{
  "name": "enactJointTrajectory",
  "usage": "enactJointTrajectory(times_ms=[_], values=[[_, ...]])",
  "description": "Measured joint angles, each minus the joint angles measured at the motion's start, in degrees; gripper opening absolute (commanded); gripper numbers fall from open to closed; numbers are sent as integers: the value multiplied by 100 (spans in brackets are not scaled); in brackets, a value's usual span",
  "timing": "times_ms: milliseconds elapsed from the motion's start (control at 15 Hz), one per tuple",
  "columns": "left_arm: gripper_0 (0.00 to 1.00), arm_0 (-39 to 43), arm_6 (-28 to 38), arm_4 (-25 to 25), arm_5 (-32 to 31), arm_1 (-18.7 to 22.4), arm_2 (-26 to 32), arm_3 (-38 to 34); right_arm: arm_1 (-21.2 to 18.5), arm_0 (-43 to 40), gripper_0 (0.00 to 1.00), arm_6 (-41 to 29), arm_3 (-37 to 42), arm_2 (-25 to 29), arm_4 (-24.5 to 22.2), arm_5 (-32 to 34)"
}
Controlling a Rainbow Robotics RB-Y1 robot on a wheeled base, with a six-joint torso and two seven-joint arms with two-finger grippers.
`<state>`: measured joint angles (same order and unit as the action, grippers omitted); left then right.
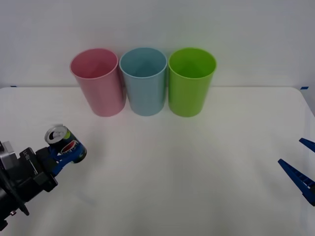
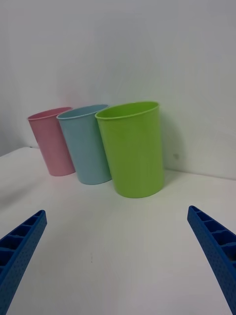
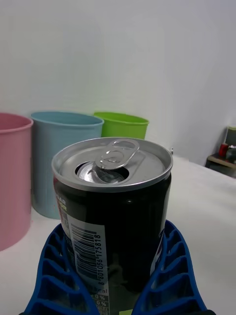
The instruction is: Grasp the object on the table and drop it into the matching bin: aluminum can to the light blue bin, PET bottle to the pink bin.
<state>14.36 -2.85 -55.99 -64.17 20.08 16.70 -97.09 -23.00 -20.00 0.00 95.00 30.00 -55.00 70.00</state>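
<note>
The aluminum can (image 1: 65, 143), dark with a silver top and a red-white-blue logo, sits tilted at the left of the table (image 1: 187, 172), held by my left gripper (image 1: 66, 153), whose blue fingers are shut around its body. From the left wrist the can (image 3: 115, 211) stands between the fingers (image 3: 169, 266), its pull-tab top open. At the back stand the pink bin (image 1: 97, 81) and, to its right, the light blue bin (image 1: 143, 79). My right gripper (image 1: 301, 169) rests open at the table's right edge, far from the can.
A lime green bin (image 1: 191, 80) stands right of the light blue one, the three nearly touching in a row against the white wall. From the right wrist the green bin (image 2: 132, 147) is nearest, with the light blue bin (image 2: 86, 145) and pink bin (image 2: 51, 142) behind it.
</note>
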Motion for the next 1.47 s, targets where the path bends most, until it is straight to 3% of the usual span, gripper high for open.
enactJointTrajectory(times_ms=[200, 733, 1467], values=[[0, -239, 417, -77, 116, -56, 2, -159, 0, 0, 100, 0, 0, 0, 0, 0], [1, -1521, 1629, -919, 476, -83, -386, -164, 0, 0, 100, 0, 0, 0, 0, 0], [2, -2316, 2053, -1142, 1925, -93, -1128, -166, 0, 0, 100, 0, 0, 0, 0, 0]])
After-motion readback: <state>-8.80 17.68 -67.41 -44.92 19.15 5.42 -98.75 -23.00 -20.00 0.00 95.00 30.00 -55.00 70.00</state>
